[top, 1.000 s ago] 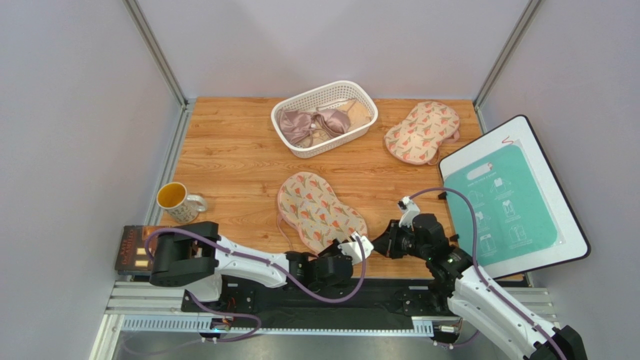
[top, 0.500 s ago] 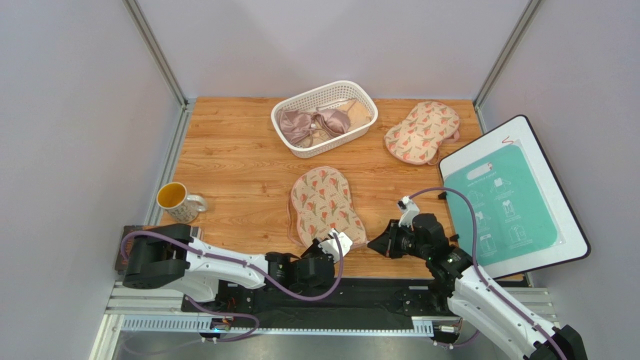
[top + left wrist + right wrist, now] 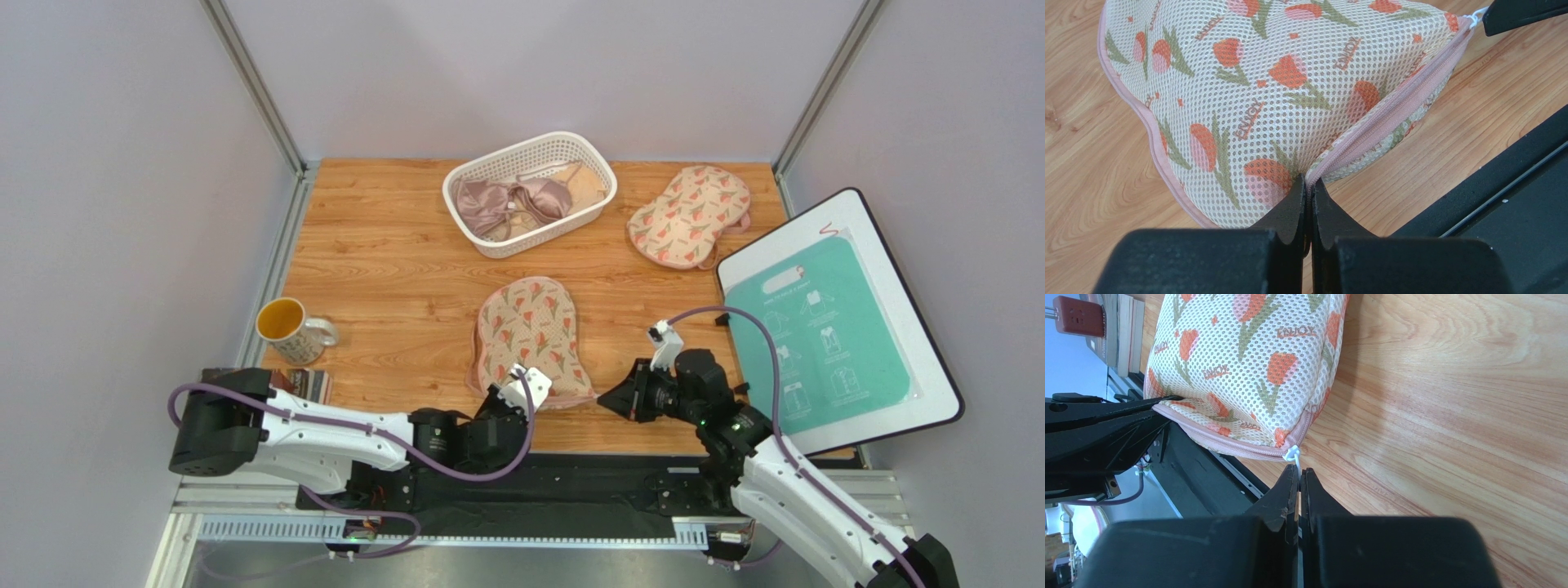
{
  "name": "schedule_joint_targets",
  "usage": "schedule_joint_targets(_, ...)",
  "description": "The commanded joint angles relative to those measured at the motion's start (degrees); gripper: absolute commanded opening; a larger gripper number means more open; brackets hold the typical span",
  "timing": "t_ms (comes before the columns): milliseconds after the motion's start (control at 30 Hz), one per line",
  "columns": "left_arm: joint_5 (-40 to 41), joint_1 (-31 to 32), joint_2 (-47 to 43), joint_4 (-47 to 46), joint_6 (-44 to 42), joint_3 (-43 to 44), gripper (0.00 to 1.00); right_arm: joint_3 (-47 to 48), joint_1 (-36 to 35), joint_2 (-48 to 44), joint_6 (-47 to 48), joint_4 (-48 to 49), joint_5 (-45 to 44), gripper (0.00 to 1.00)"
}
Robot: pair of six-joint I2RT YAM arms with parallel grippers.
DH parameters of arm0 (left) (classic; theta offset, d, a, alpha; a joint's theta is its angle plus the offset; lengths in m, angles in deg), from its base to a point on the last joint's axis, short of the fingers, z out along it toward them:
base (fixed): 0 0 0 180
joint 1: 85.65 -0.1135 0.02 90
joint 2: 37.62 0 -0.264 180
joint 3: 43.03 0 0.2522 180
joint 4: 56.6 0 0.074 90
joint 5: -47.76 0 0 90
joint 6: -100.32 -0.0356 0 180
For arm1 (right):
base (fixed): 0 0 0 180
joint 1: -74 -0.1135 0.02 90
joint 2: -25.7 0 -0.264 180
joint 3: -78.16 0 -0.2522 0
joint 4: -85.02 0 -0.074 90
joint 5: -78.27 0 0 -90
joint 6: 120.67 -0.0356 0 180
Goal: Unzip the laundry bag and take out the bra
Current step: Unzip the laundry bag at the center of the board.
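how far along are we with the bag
Done: both grips are set. Left gripper pinches the bag at its edge; right gripper pinches the white zip pull. In hand: opening the zip, which looks closed. To do: unzip, take out the bra, not visible.

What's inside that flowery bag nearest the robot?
Nothing shows: the laundry bag is printed mesh and its pink zip looks shut along the visible stretch, so whatever it holds is covered.

The laundry bag lies mid-table, basket behind it, second bag far right, mug left.
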Motion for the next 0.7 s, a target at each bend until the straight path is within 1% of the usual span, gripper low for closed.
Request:
schedule_joint_targets(0, 5.94, -0.57, -0.87, 10.32, -2.99, -0.35, 0.05, 1.10, 0.57, -0.26, 1.05, -2.50, -5.00, 0.00)
schedule_joint_targets(33, 5.94, -0.48, -0.52, 10.32, -3.88, 1.30, 0.23, 1.10, 0.57, -0.17, 1.05, -2.41, -4.92, 0.00)
schedule_joint_targets(67, 6.11, -0.48, 0.01, 10.93, -4.50, 2.28, 0.33, 1.10, 0.57, -0.17, 1.14, -2.50, -4.92, 0.00)
schedule_joint_targets(100, 6.37, -0.48, 0.97, 11.11, -6.07, 3.33, 0.42, 1.10, 0.57, -0.17, 1.14, -2.41, -4.92, 0.00)
schedule_joint_targets(133, 6.12, -0.30, 1.50, 11.02, -6.96, 5.17, 0.53, 1.10, 0.65, -0.08, 1.05, -2.50, -4.92, 0.00)
schedule_joint_targets(167, 5.94, -0.22, 1.77, 10.24, -8.10, 5.97, 0.56, 1.10, 0.57, -0.17, 1.22, -2.41, -4.74, 0.00)
schedule_joint_targets(233, 4.89, 0.48, 2.21, 8.83, -10.82, 8.16, 0.58, 1.01, 0.57, -0.26, 1.14, -2.24, -4.65, 0.00)
schedule_joint_targets(300, 4.53, 1.36, 2.47, 5.41, -12.58, 9.23, 0.59, 1.01, 0.57, -0.17, 1.22, -2.06, -4.48, 0.00)
schedule_joint_targets(333, 3.84, 2.06, 2.73, 3.65, -15.03, 10.10, 0.59, 0.93, 0.57, -0.17, 1.22, -1.97, -4.48, 0.00)
schedule_joint_targets(367, 2.78, 2.33, 3.17, 0.33, -15.92, 10.54, 0.59, 0.92, 0.57, -0.17, 1.22, -2.06, -4.39, 0.00)
schedule_joint_targets(467, -1.17, 2.69, 7.55, -3.82, -18.04, 13.18, 0.60, 0.92, 0.57, -0.17, 1.22, -1.97, -4.21, 0.00)
schedule_joint_targets(600, -4.42, 2.95, 14.06, -5.85, -19.36, 18.27, 0.60, 0.84, 0.57, -0.61, 1.31, -2.15, -4.21, 0.00)
schedule_joint_targets(667, -6.18, 3.12, 17.83, -7.70, -20.41, 19.33, 0.60, 0.84, 0.65, -0.61, 1.23, -2.06, -4.13, 0.00)
